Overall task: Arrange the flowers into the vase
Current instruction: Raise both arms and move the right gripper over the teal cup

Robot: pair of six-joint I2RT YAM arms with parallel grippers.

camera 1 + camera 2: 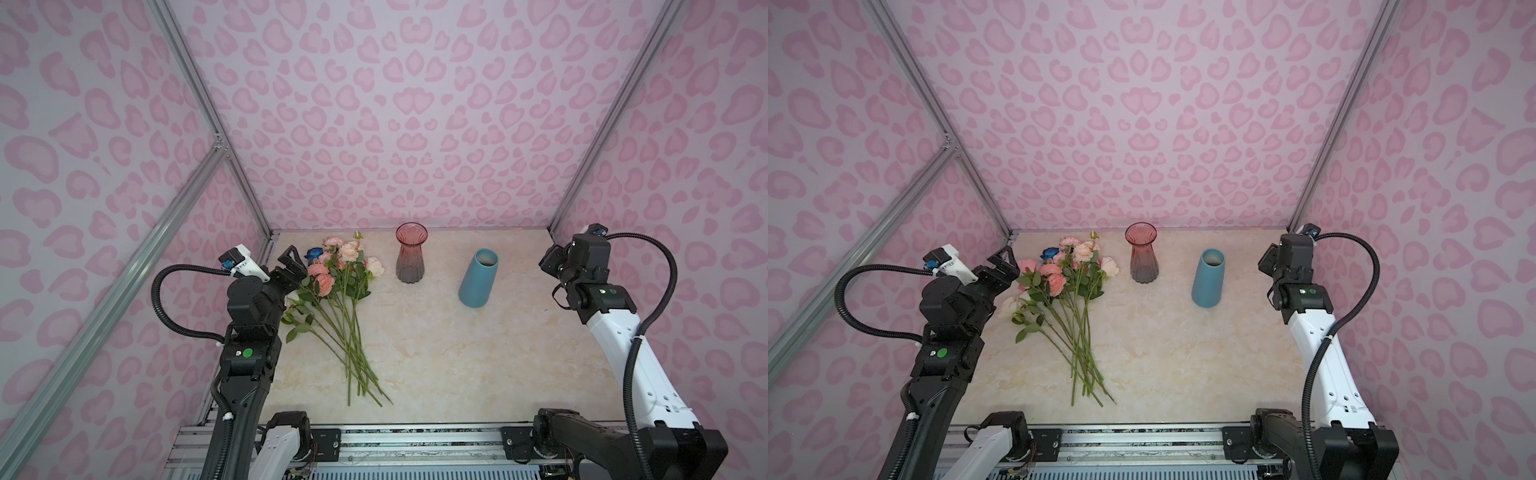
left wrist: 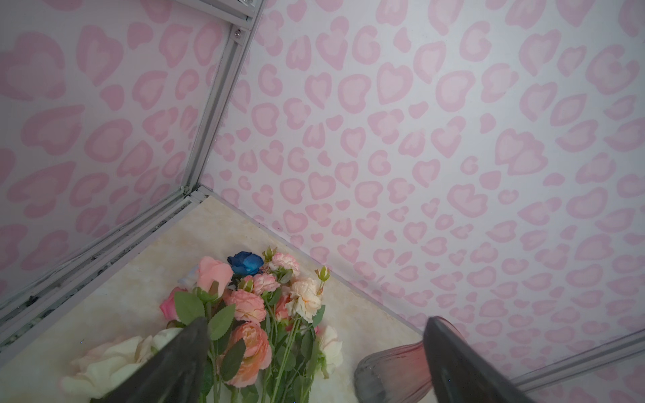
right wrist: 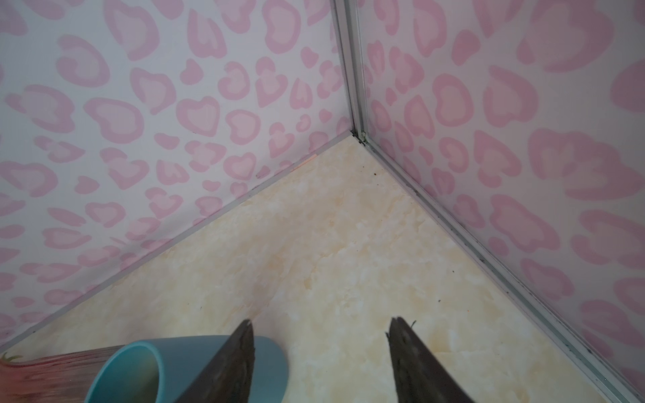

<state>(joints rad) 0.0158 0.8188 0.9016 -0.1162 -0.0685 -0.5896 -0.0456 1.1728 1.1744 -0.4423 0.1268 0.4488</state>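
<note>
We see the flowers [image 1: 323, 284] lying bundled on the table [image 1: 457, 353], left of centre in both top views, near the pink glass vase [image 1: 410, 253]. They look light, with soft blooms and thin, stiff stems, so we would grip mid-stem. The left gripper [image 1: 296, 264] hovers spread and empty by the blooms, and the right gripper [image 3: 321, 322] gapes empty too.

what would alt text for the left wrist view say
A bunch of artificial flowers, pink, peach, cream and one blue rose, lies on a marbled tabletop beside pink heart-patterned walls. The left gripper shows open jaws in the foreground, one partly covering a pink-to-grey glass vase.
</note>
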